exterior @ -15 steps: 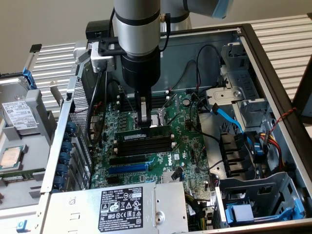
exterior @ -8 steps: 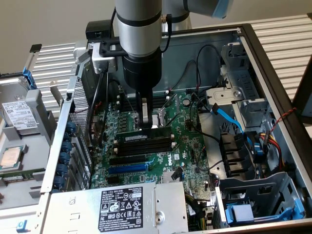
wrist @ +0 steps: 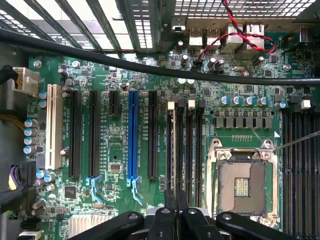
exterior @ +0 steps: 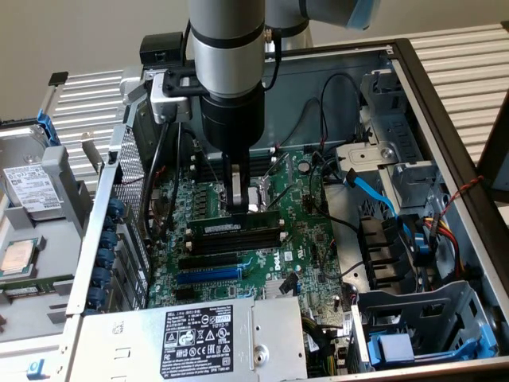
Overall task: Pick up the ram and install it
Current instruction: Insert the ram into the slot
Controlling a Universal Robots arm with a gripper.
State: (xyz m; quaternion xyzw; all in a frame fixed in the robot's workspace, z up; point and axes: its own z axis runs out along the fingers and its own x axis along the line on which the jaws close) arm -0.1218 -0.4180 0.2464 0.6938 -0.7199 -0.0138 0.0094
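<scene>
The ram (exterior: 238, 228) is a long narrow stick with a small white label. It stands on edge in one of the black memory slots (exterior: 235, 243) on the motherboard (exterior: 314, 239), inside the open computer case. My gripper (exterior: 238, 208) comes straight down onto the middle of its upper edge. In the wrist view the two dark fingers (wrist: 170, 205) are drawn close together over the stick's thin edge (wrist: 174, 150), which runs along the slot beside the white end clips (wrist: 171, 105). The gripper (wrist: 175, 197) is shut on the ram.
The bare CPU socket (wrist: 242, 185) lies right beside the memory slots. A thick black cable (wrist: 150, 67) crosses in front of the wrist camera. The power supply (exterior: 215, 334), a blue data cable (exterior: 370, 191) and metal drive cages (exterior: 413, 318) crowd the case.
</scene>
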